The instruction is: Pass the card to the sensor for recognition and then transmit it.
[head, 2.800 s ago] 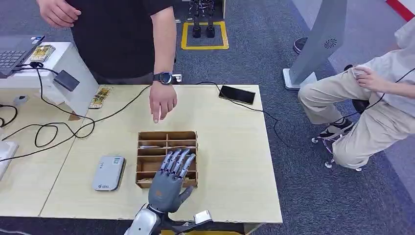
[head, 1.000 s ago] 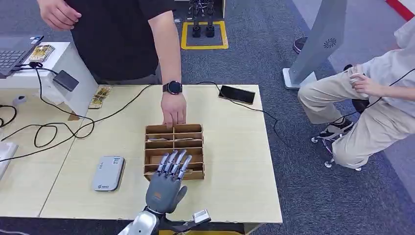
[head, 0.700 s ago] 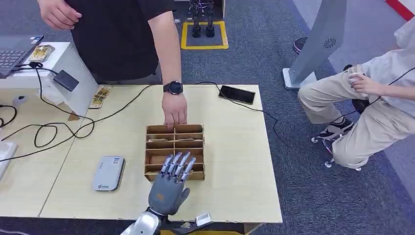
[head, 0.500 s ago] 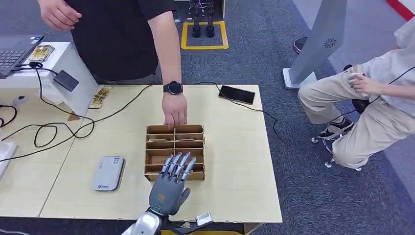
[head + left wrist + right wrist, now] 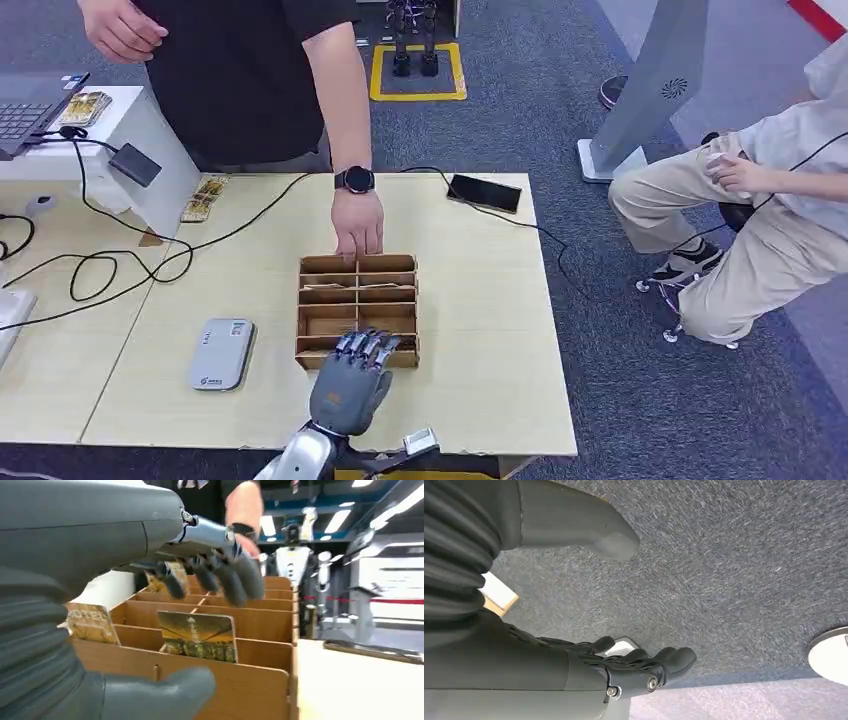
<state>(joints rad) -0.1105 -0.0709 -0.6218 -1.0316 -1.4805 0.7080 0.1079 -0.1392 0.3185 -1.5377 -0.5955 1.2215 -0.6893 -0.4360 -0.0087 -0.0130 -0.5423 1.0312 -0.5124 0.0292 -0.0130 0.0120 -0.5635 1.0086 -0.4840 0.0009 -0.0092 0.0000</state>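
- Left hand hovers over the near edge of the wooden card box, palm down, its fingers bent forward over the box's nearest row; it holds nothing and the fingers are apart.
- From the left wrist camera, the same hand hangs above the box, dark fingertips pointing down toward the compartments without touching a card.
- One card, yellow-brown with a printed picture, stands upright in a near compartment, just below the fingertips; a second card leans in the compartment beside it.
- Right hand hangs beside the robot over grey carpet, fingers loosely spread and holding nothing.
- A person's hand, with a dark watch on the wrist, rests its fingertips on the far edge of the box.
- On the table, left of the box, lies a flat grey sensor, well apart from the robot's hand.
- Further back on the table lie a black phone with a cable, and black cables looping on the left side.
- A few loose cards lie near the table's far left corner, beside a white stand that carries a laptop.
- A seated person in light trousers is off to the right of the table, on the carpet.
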